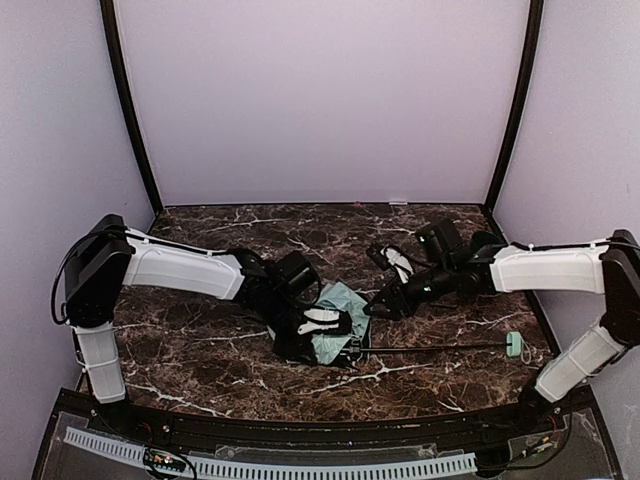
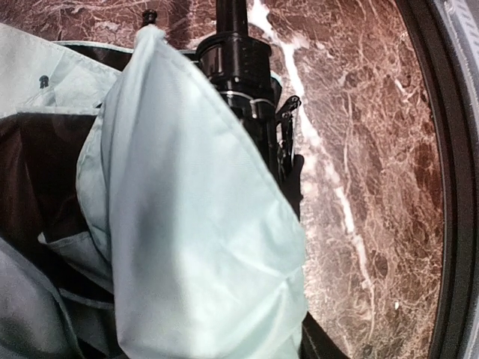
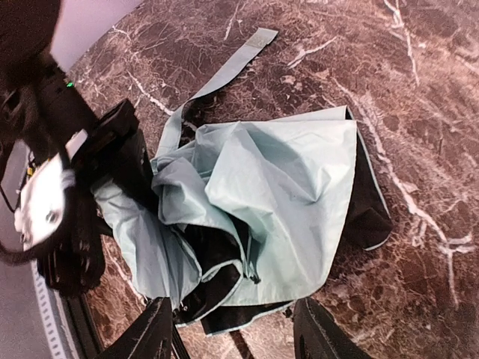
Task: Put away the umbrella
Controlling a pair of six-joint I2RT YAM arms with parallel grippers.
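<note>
Both arms are black at the joints and white along the long links. Behind the left claw sits a black wrist block, then a left shell in white, then a bulky black housing with a thin black cable looping beside it. The right claw has two dark, blunt fingers. Behind it are a black wrist with a white patch and a white right shell.

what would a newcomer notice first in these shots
The crumpled mint-green umbrella stands out at the middle of the dark marble table, its thin black shaft running right to a small handle. The left gripper is down on the umbrella, and the right gripper hangs open just beside it.
</note>
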